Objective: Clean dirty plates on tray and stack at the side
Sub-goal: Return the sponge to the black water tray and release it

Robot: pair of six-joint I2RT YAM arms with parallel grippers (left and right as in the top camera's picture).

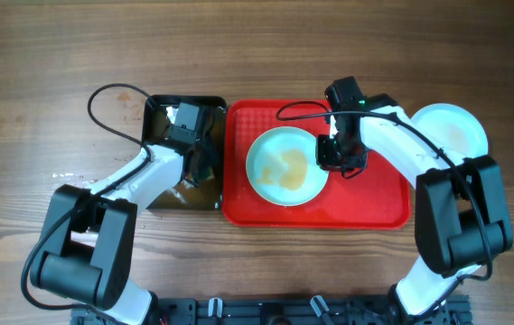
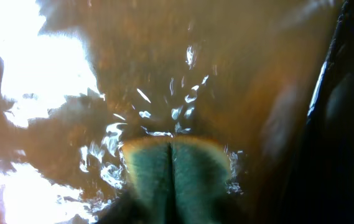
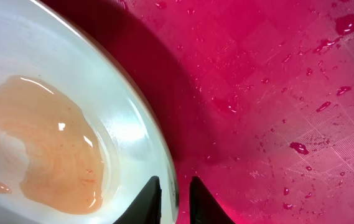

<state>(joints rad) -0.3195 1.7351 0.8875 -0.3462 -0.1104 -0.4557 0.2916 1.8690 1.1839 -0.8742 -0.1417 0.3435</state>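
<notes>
One pale plate (image 1: 284, 167) holding an orange-brown puddle sits in the left half of the red tray (image 1: 383, 203). My right gripper (image 1: 333, 158) is at the plate's right rim. In the right wrist view its fingers (image 3: 175, 193) straddle the rim of the plate (image 3: 52, 81), one inside and one over the tray (image 3: 276, 93), not closed on it. Another pale plate (image 1: 455, 131) lies on the table to the right of the tray; I cannot tell if it is a stack. My left gripper (image 1: 200, 170) is down in the black tub, shut on a green sponge (image 2: 177, 168) in brown water.
The black tub (image 1: 162, 113) stands against the tray's left side. The tray is wet, with scattered droplets. Water spots mark the wood to the left of the tub. Both arms reach in from the front edge of the table.
</notes>
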